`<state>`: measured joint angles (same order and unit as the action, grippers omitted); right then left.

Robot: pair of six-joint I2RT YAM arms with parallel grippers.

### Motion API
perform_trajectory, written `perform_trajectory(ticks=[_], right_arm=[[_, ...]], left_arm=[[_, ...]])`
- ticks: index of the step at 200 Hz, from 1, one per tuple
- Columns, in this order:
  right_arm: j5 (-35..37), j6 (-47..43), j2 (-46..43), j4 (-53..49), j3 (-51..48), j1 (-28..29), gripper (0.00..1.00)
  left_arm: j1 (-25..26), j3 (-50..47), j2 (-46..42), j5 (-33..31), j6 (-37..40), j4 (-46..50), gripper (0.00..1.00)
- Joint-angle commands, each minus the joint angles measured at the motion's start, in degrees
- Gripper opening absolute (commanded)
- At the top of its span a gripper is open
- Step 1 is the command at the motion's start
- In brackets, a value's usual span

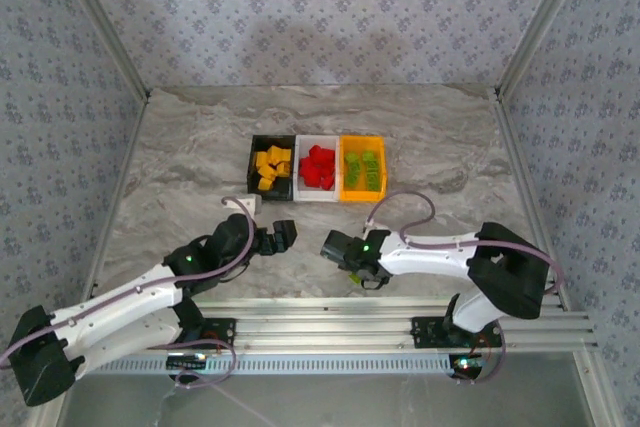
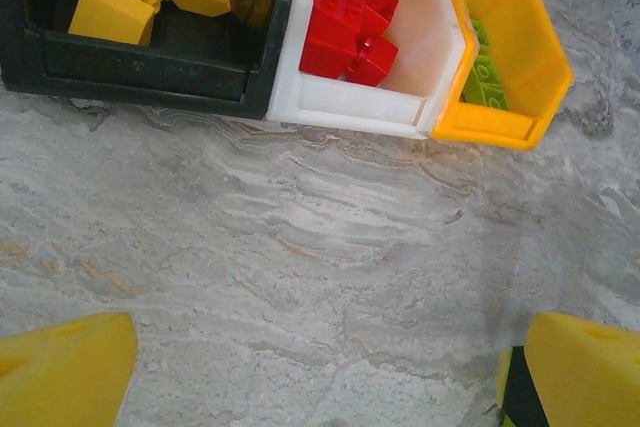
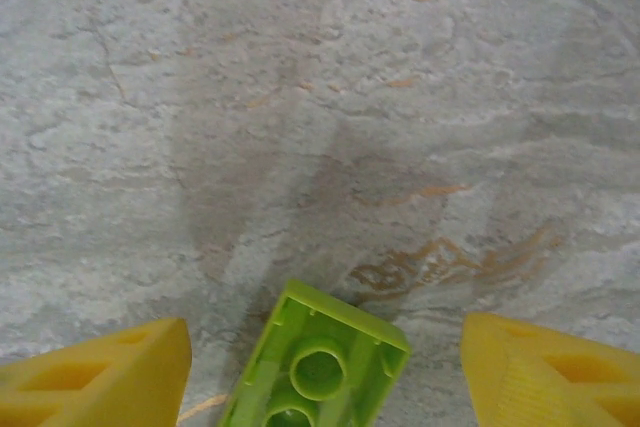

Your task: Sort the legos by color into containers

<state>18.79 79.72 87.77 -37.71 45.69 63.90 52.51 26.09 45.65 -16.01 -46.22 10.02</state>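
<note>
Green lego (image 3: 318, 362), near end cut off.

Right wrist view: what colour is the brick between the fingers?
Lime green; the brick shows best in the right wrist view.

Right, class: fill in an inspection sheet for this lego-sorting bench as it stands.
Surface: grey marble-pattern table, no spills seen.
Job's things: black bin holds yellow bricks; white bin holds red bricks; orange bin holds green bricks; one loose green brick lies on the table, underside up.
Clutter: nothing seen.
Grippers: left gripper open, empty; right gripper open, fingers either side of the loose brick, not touching.
Cables: a pale cable loops along each arm.
Surroundings: patterned walls, metal frame posts.
</note>
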Motion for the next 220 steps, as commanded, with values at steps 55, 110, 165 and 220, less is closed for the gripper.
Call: perform_trajectory(ticks=[55, 110, 165, 220], right_arm=[[-5.49, -2.06, 2.28, -3.54, 0.33, -1.82, 0.54], [-8.47, -5.97, 0.89, -1.43, -2.58, -4.14, 0.50], [-6.22, -13.97, -5.44, 2.81, -4.31, -5.41, 0.33], [-3.05, -32.31, -14.71, 6.64, 3.50, -18.52, 0.28]], left_arm=[[0.31, -0.95, 0.15, -1.20, -0.59, -1.32, 0.99], [0.31, -0.07, 1.66, -1.47, -0.47, -1.19, 0.99], [0.31, 0.72, 2.26, -2.18, -0.35, 0.60, 0.99], [0.31, 0.95, 2.76, -3.42, -0.43, 1.62, 0.99]])
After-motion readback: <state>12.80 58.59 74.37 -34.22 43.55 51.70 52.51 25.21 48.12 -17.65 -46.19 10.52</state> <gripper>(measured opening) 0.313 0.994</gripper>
